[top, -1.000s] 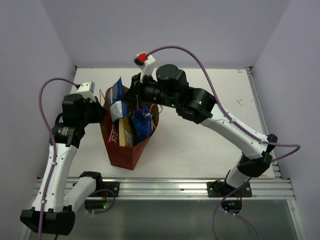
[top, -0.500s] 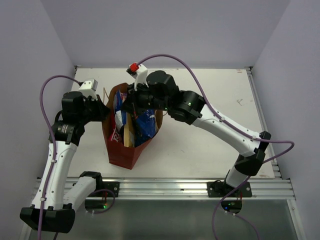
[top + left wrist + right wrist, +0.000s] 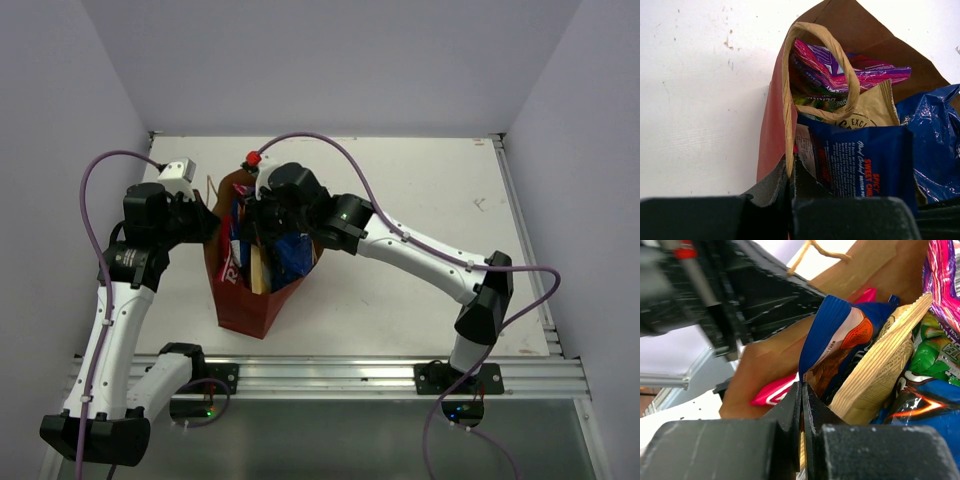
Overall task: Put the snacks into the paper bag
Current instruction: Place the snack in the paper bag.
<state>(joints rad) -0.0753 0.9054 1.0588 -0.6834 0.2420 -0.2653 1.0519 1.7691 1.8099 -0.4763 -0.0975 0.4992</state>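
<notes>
The left pincer [image 3: 791, 167] is clamped on the rim of the bag [image 3: 245, 300], just beside the root of a loop handle [image 3: 786, 95], and holds that side of the mouth open. The bag stands upright on the counter [image 3: 400, 290] between the two arms, and it is already crowded. A pink packet [image 3: 771, 393] lies against the left wall, with a blue packet [image 3: 852, 70] and a tan packet [image 3: 875, 375] standing on edge beside it and a green packet [image 3: 930, 355] further right.

The right pincer [image 3: 801, 390] reaches down into the mouth with its fingers pressed together. The lower corner of a blue packet [image 3: 832, 335] appears to be pinched between them, and the packet itself sits inside the bag.

The packets look light, puffy and slick, and their contents likely crush easily, so a flat sealed edge or corner is the safest place to grip. The bag is thin paper that will probably fold inward if its rim is let go, so the rim is the place to hold it.
</notes>
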